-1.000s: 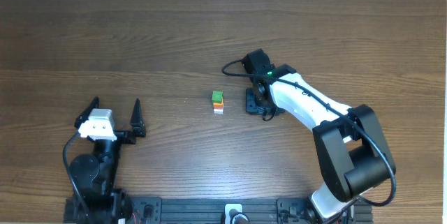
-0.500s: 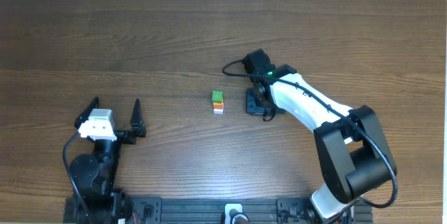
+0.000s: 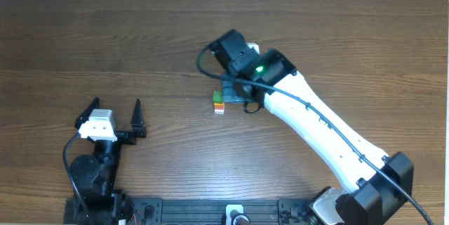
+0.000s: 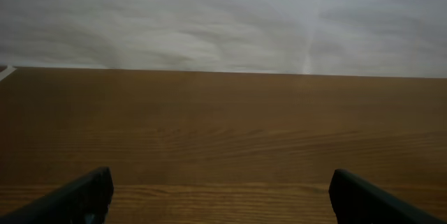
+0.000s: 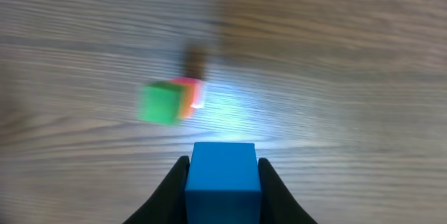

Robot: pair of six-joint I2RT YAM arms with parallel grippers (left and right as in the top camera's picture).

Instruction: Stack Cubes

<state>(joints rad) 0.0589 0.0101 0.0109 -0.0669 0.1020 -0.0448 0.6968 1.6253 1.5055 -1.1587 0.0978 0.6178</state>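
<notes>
A small stack of cubes point(image 3: 219, 102) stands near the table's middle, green on top, orange under it, white at the bottom; in the right wrist view the stack point(image 5: 170, 102) shows green with orange beside it. My right gripper point(image 3: 238, 93) hangs just right of the stack, lifted above the table. Its fingers are shut on a blue cube point(image 5: 223, 180), and the right gripper point(image 5: 223, 185) sits a little short of the stack. My left gripper point(image 3: 116, 116) rests at the lower left, open and holding nothing, with its left fingertip point(image 4: 84, 195) over bare wood.
Brown wooden table point(image 3: 351, 29) all around. A pale wall point(image 4: 223, 15) rises behind the table's far edge in the left wrist view. The right arm point(image 3: 330, 141) stretches diagonally from the bottom right.
The right arm has risen from the table right of the stack and swung left toward it, now carrying the blue cube. The left arm has not moved.
</notes>
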